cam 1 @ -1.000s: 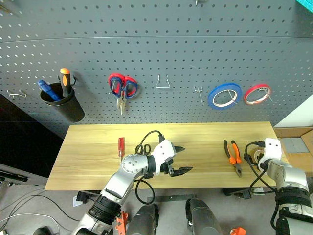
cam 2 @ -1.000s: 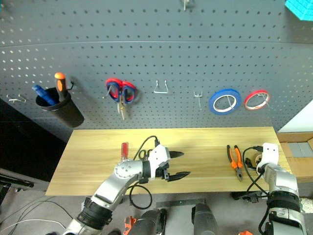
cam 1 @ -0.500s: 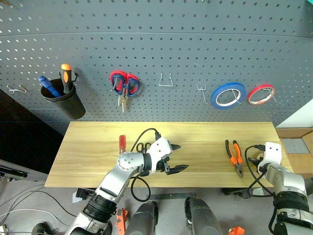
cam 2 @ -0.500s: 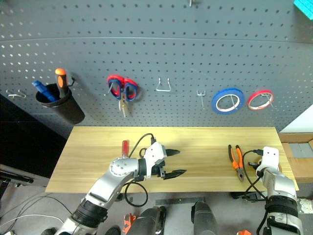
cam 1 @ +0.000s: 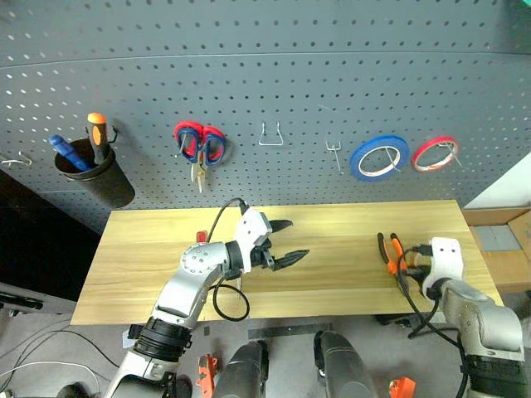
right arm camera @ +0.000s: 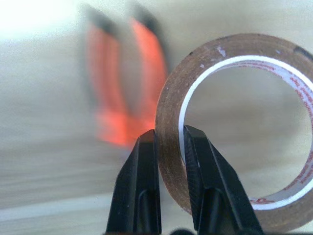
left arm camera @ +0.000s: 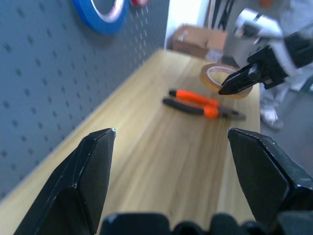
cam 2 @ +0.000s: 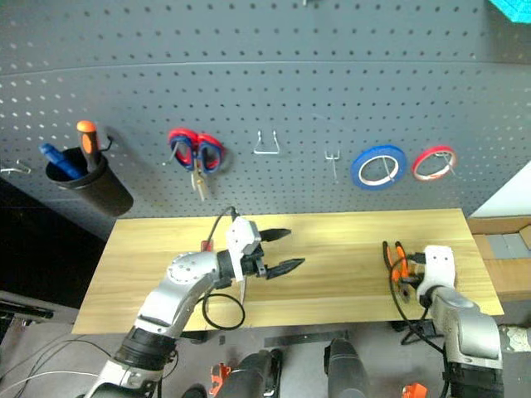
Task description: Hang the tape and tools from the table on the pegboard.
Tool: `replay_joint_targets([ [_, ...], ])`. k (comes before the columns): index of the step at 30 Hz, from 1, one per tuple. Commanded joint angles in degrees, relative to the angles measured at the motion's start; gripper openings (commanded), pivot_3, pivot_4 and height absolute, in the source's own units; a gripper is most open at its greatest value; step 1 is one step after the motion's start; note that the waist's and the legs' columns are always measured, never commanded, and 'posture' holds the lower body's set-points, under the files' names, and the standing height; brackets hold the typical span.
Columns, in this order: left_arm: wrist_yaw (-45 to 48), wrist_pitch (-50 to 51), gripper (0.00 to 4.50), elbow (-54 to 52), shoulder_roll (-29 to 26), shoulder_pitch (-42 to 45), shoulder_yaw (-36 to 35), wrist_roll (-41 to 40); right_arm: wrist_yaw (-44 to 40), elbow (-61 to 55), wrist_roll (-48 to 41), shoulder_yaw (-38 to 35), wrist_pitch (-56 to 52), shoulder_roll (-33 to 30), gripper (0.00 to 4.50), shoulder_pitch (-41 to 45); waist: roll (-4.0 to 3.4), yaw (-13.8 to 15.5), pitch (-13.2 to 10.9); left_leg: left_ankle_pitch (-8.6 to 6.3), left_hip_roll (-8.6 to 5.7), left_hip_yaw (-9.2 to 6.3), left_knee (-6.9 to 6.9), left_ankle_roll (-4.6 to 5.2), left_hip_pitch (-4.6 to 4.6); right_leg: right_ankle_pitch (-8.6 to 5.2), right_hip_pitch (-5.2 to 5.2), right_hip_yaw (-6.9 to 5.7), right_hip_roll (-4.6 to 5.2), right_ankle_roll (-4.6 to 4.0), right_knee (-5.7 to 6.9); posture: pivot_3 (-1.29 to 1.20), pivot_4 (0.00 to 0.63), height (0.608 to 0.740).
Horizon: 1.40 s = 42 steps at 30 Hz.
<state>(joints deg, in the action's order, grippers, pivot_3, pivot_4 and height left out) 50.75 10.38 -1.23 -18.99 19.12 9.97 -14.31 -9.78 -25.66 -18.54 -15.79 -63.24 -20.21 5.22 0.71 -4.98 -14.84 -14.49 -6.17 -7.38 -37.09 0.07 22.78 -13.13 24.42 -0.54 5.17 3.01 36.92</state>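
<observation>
Head views: long counter of pale yellow planks set against the dark grey pegboard, grey floor with loose cables below. On the pegboard: black cup with orange-handled and blue-handled tools, red-and-blue scissors, a bare wire hook, blue tape ring, thinner red tape ring. Left gripper over the counter's middle, jaws spread wide and grasping nothing. Red-handled screwdriver just visible behind the left arm on the counter. Orange-and-black pliers flat on the counter near its right end. Right gripper just beside the pliers, fingertips hidden under its white housing there.

Left wrist view: two black fingers well apart, bare wood between them. Beyond, pliers lying on the planks, and past them the yellowish-tan tape tilted, pinched at its rim by the right gripper. Blue ring on the pegboard wall; cardboard box on the floor off the counter's far end.

Right wrist view: jaws clenched on the tape, one finger outside the brown band and the other inside the ring, wall of the ring squeezed between them. Ring tilted, clear of the wood as far as can be told. Pliers blurred beyond, beside the ring.
</observation>
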Motion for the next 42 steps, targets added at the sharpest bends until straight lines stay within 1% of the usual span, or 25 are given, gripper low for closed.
replay_joint_targets([
  [1, 0.49, -2.43, 3.94, -0.05, 0.44, 1.56, -1.73, -1.81, -4.24, -10.64, -6.69, -3.37, -5.09, -2.20, 0.13, 1.11, 0.01, -0.06, 0.01, -0.08, -0.01, 0.00, -0.03, 0.14, 0.00, 0.03, -0.04, -0.03, -0.01, 0.06, -0.05, -0.35, 0.202, 0.740],
  [4, -0.22, -3.44, 3.94, 1.01, 0.46, 2.75, -2.56, -1.72, -8.54, -18.88, -12.76, -2.88, -4.75, -4.13, 0.13, 4.50, 0.01, -0.38, 0.01, -0.10, -0.07, 0.09, -0.22, 0.20, 0.02, 0.08, -0.07, -0.07, -0.02, 0.14, -0.07, -0.37, 0.193, 0.740],
  [6, -0.65, -4.14, 3.94, 1.18, 0.49, 2.78, -2.89, -1.46, -8.96, -21.91, -14.72, -1.10, -4.64, -4.30, 0.13, 6.99, 0.01, -1.22, 0.02, -0.10, -0.04, 0.16, -0.28, 0.21, 0.02, 0.09, -0.07, -0.04, -0.03, 0.15, -0.05, -0.37, 0.186, 0.740],
  [9, -1.39, -4.24, 3.94, 0.04, 0.16, 1.36, -3.47, -1.49, -7.47, -23.64, -15.33, 1.04, -2.19, -2.71, 0.13, 11.29, 0.03, -2.10, 0.17, -0.10, 0.02, 0.16, -0.33, 0.21, 0.02, 0.11, -0.06, -0.07, -0.05, 0.13, 0.00, -0.37, 0.174, 0.740],
  [11, -1.66, -4.55, 3.94, -0.39, -0.17, 0.46, -3.76, -1.57, -6.79, -23.59, -15.57, 2.19, -0.48, -1.69, 0.13, 13.58, -0.03, -2.84, 0.47, -0.10, 0.02, 0.15, -0.34, 0.20, 0.01, 0.16, -0.06, -0.07, -0.06, 0.10, 0.04, -0.36, 0.165, 0.740],
  [14, -2.86, -4.84, 3.94, -0.82, -0.27, -0.42, -4.33, -1.28, -6.11, -22.56, -15.67, 4.20, 1.38, -0.20, 0.13, 15.84, -0.06, -3.12, 0.89, -0.09, 0.00, 0.15, -0.37, 0.19, 0.02, 0.23, -0.05, -0.04, -0.05, 0.08, 0.04, -0.34, 0.152, 0.740],
  [22, -6.69, -4.81, 3.94, -2.61, 0.24, -1.58, -5.44, -1.46, -7.00, -16.58, -12.12, 13.42, 7.46, -0.01, 0.13, 17.53, -0.07, -3.13, 1.76, -0.10, -0.01, 0.18, -0.75, 0.22, 0.07, 0.40, -0.08, 0.00, -0.09, 0.09, 0.06, -0.29, 0.126, 0.740],
  [24, -8.01, -4.47, 3.94, -4.15, 0.55, -2.44, -6.24, -2.14, -7.52, -12.02, -8.75, 17.94, 10.21, -0.33, 0.13, 18.64, -0.07, -3.07, 2.30, -0.10, 0.00, 0.18, -0.78, 0.22, 0.06, 0.43, -0.08, 0.01, -0.11, 0.07, 0.07, -0.28, 0.118, 0.740],
  [26, -8.25, -4.45, 3.94, -5.47, 0.53, -3.27, -6.71, -2.80, -7.68, -8.43, -6.32, 20.17, 12.73, -0.24, 0.13, 19.70, -0.04, -3.10, 2.89, -0.10, 0.01, 0.19, -0.78, 0.21, 0.03, 0.45, -0.08, 0.03, -0.14, 0.05, 0.08, -0.26, 0.113, 0.740],
  [30, -8.88, -3.50, 3.94, -8.00, -0.16, -4.83, -7.81, -3.60, -7.42, -0.68, -2.31, 21.58, 18.83, 1.45, 0.13, 22.40, -0.15, -3.02, 3.62, -0.06, 0.02, 0.20, -0.81, 0.21, -0.02, 0.48, -0.12, 0.06, -0.17, 0.04, 0.10, -0.23, 0.101, 0.740],
  [36, -10.47, -3.09, 3.94, -9.59, -0.79, -6.44, -7.87, -2.90, -10.05, 8.01, 1.84, 24.71, 25.07, 2.53, 0.13, 24.48, -0.13, -2.95, 4.57, -0.05, 0.01, 0.19, -0.80, 0.21, -0.07, 0.52, -0.12, 0.10, -0.20, 0.01, 0.14, -0.20, 0.094, 0.740],
  [42, -12.41, -2.56, 3.94, -11.24, -0.96, -7.54, -7.19, -1.67, -9.60, 23.21, 9.29, 28.92, 33.27, 6.02, 0.13, 29.03, -0.21, -2.92, 5.17, -0.03, 0.01, 0.18, -0.81, 0.18, -0.21, 0.55, -0.22, 0.13, -0.24, -0.04, 0.19, -0.18, 0.092, 0.740],
])
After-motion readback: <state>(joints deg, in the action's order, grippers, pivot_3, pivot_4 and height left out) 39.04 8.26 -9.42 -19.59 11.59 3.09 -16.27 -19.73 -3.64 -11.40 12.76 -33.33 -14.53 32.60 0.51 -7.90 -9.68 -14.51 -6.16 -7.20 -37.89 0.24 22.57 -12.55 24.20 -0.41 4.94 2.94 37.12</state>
